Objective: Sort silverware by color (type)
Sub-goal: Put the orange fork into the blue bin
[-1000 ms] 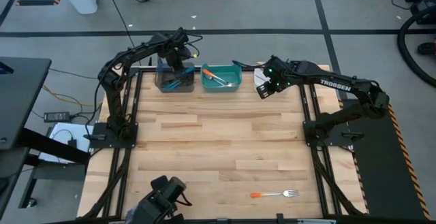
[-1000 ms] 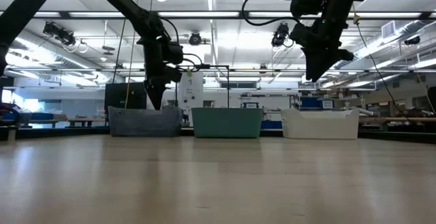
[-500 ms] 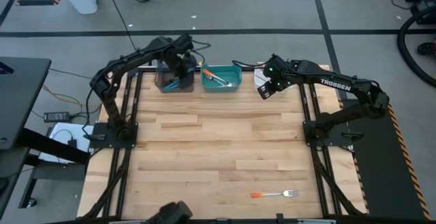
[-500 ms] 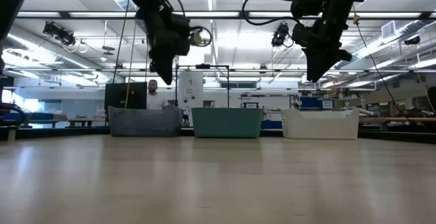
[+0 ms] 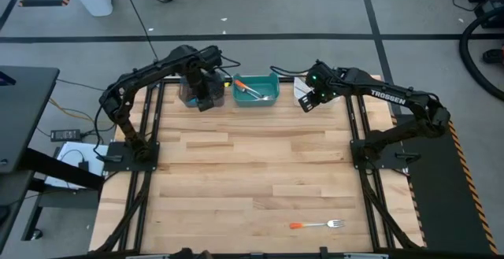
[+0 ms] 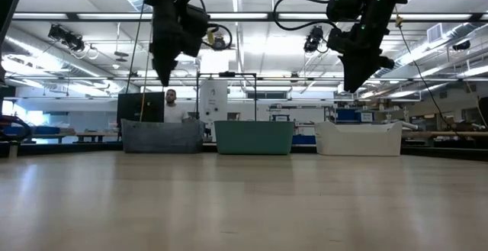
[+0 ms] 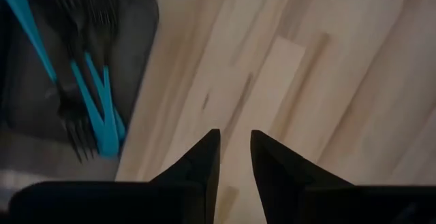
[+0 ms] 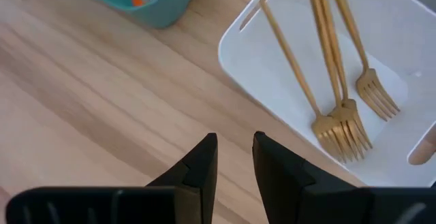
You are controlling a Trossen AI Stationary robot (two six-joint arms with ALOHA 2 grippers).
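Orange-handled fork (image 5: 316, 224): lies alone, near table edge.
Left gripper (image 5: 206, 100): parted, empty, beside grey bin (image 5: 191, 94).
Right gripper (image 5: 305, 104): parted, empty.
Advice: straddle the handle squarely.

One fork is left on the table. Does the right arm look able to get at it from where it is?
Probably yes. The orange-handled fork lies alone on bare table on the right arm's side; the right gripper, jaws open and empty, hovers by the white bin, nothing between.

Black jointed arms, white TROSSEN lettering.
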